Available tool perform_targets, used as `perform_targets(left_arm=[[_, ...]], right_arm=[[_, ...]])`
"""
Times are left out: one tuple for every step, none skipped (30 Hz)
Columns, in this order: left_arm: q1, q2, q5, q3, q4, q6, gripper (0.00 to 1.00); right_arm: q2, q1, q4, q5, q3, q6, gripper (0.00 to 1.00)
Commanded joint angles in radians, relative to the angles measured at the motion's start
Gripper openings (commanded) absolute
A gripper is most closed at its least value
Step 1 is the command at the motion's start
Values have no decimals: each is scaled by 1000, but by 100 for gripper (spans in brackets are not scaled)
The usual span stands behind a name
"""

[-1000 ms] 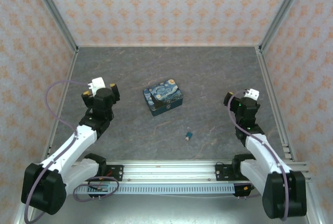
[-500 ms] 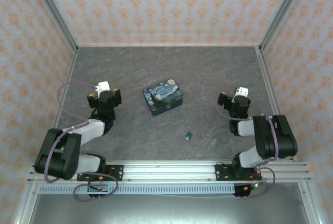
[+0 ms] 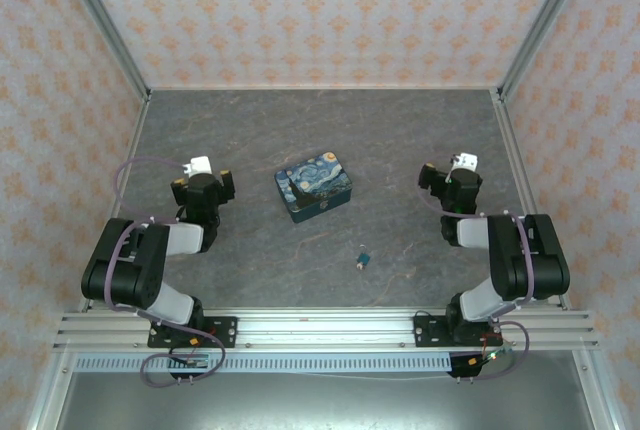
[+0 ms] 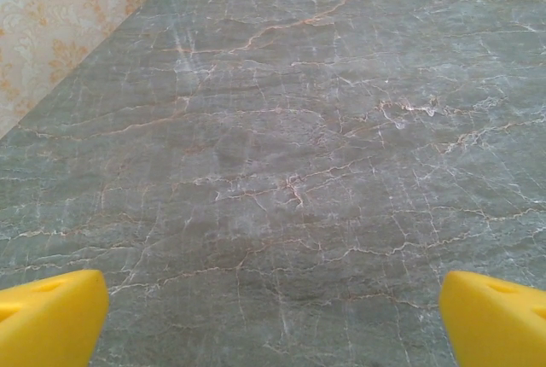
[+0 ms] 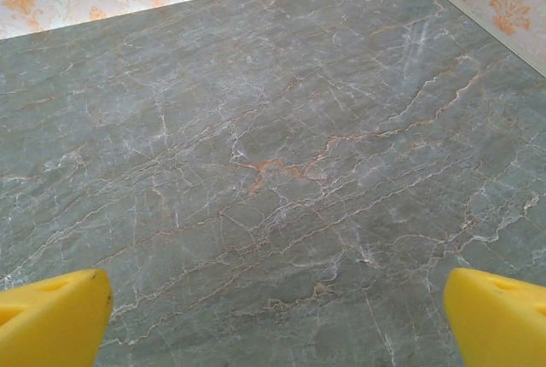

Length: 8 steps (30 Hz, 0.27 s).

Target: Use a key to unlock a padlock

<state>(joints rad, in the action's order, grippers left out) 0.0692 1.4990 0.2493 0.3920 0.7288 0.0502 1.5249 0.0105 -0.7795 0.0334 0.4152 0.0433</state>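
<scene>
The tiny teal padlock (image 3: 365,257) lies on the grey marble table, front of centre, with a pale speck, the key (image 3: 359,266), touching its near-left end. My left gripper (image 3: 202,183) hovers at mid-left, far from both. In the left wrist view this gripper (image 4: 273,320) is open, its yellow fingertips (image 4: 47,316) set wide over bare stone. My right gripper (image 3: 447,178) hangs at mid-right, behind and to the right of the padlock. It (image 5: 273,316) is open too, with nothing between its yellow fingertips (image 5: 499,316).
A blue-and-yellow painted tin box (image 3: 314,187) sits at the table's centre, between the two grippers and behind the padlock. Patterned walls with metal posts close in the left, right and back sides. Both arms are folded by the front rail (image 3: 320,325).
Both arms have folded back toward their bases, elbows standing high. The right gripper has shifted slightly back and left; the left one has come down. Padlock, key and tin stay put.
</scene>
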Motion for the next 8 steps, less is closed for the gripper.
perform_targets(left_arm=[[-4, -6, -2, 19, 37, -22, 100], [-3, -6, -1, 19, 38, -23, 100], [-3, -6, -2, 19, 37, -23, 100], [-3, -6, -1, 19, 38, -23, 100], [-3, -7, -2, 19, 37, -23, 100], [-3, -7, -2, 19, 37, -23, 100], [-3, -6, -1, 19, 37, -22, 100], [-4, -6, -1, 19, 38, -24, 100]], right_arm=[[-4, 7, 6, -27, 4, 11, 99], [-4, 7, 5, -27, 4, 12, 99], [-4, 10, 6, -31, 4, 13, 99], [-3, 11, 6, -37, 5, 14, 99], [-2, 13, 6, -39, 5, 14, 99], [-4, 13, 6, -40, 4, 13, 99], [-5, 13, 5, -40, 4, 13, 99], [-4, 13, 6, -40, 4, 13, 99]])
